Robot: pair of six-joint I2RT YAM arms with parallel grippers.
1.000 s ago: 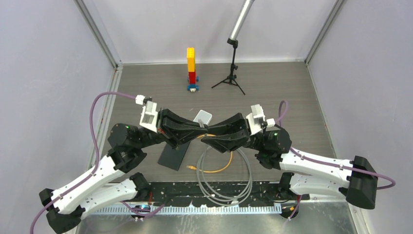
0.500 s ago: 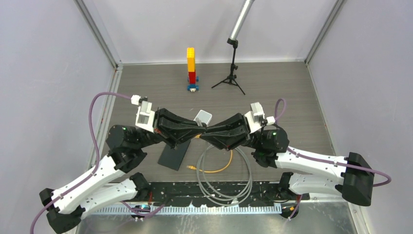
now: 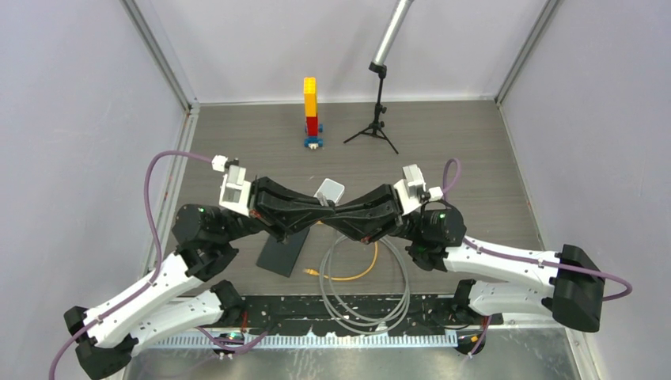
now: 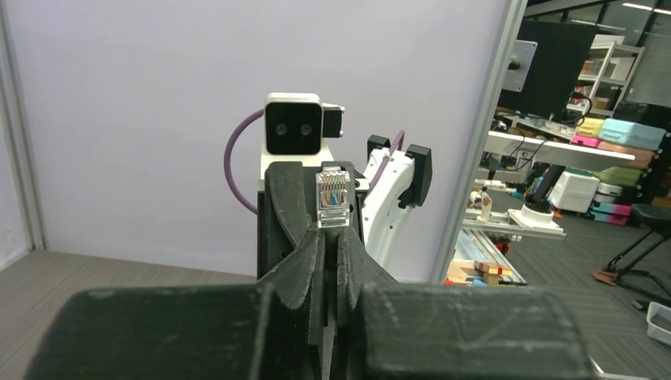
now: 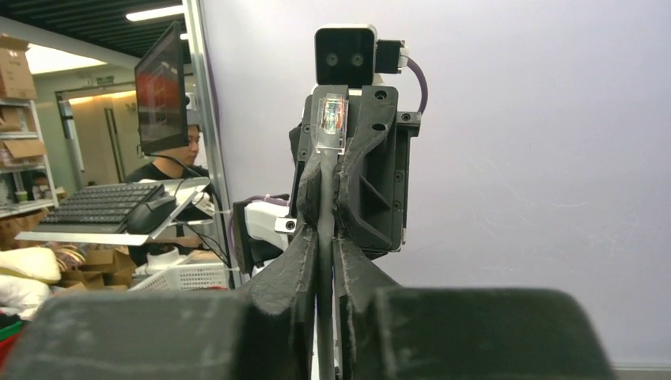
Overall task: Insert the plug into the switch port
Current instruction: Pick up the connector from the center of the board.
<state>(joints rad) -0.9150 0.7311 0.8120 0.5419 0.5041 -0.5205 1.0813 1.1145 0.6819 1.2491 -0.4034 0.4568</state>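
Note:
A clear plug [image 4: 332,198] on a grey cable [image 5: 325,206] stands out just past my left gripper's [image 4: 331,236] shut fingertips. My two grippers meet tip to tip above the table's middle. In the right wrist view the cable runs up between my right gripper's [image 5: 325,237] shut fingers to the plug [image 5: 331,123]. In the top view the plug shows at the gripper [image 3: 322,207] tips. The small white box [image 3: 330,190] lies on the table just behind the tips. Its port opening does not show.
The grey cable's loops [image 3: 368,281] and an orange cable [image 3: 352,275] lie near the front edge in the middle. A flat black slab [image 3: 282,252] lies under the left arm. A brick tower [image 3: 311,111] and a small tripod [image 3: 378,119] stand at the back.
My right gripper has moved slightly left, and its tip still meets the left gripper's tip. The left gripper has drawn back slightly to the left. The white box has not moved.

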